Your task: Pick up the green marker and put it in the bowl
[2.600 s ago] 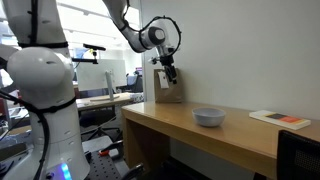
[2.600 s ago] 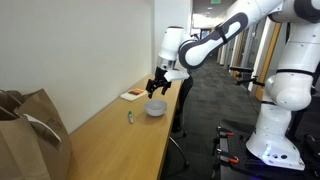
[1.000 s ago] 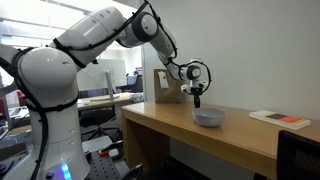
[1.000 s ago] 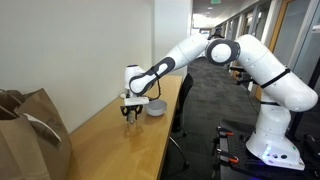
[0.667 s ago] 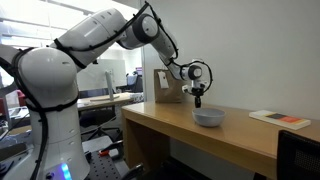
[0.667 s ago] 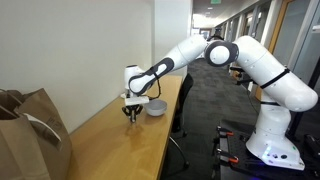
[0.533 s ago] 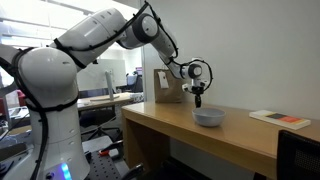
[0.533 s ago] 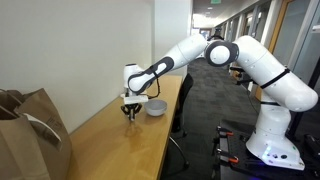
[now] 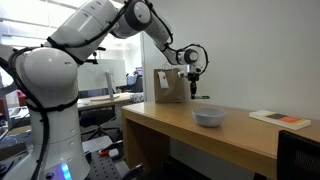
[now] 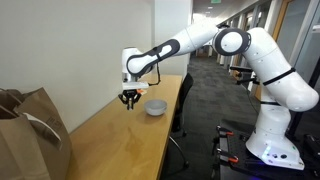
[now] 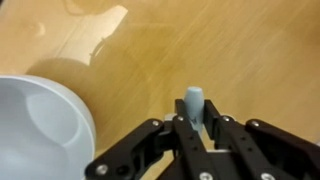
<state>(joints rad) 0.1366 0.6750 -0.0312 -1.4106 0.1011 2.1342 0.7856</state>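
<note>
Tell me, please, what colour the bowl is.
The bowl is plain white, shown best in the wrist view.

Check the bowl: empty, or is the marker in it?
Empty. In the wrist view the bowl shows a bare white inside; the green marker is clamped in the gripper, beside it.

The green marker [image 11: 194, 99] points end-on at the wrist view, its pale grey-blue tip showing between the fingers of the hand [image 11: 200, 128], which grips it clear of the tabletop [image 11: 240, 50]; the bowl [image 11: 35, 130], white, round, shallow and smooth, sits upright on the tabletop, near the marker, lower and off to one side.
</note>
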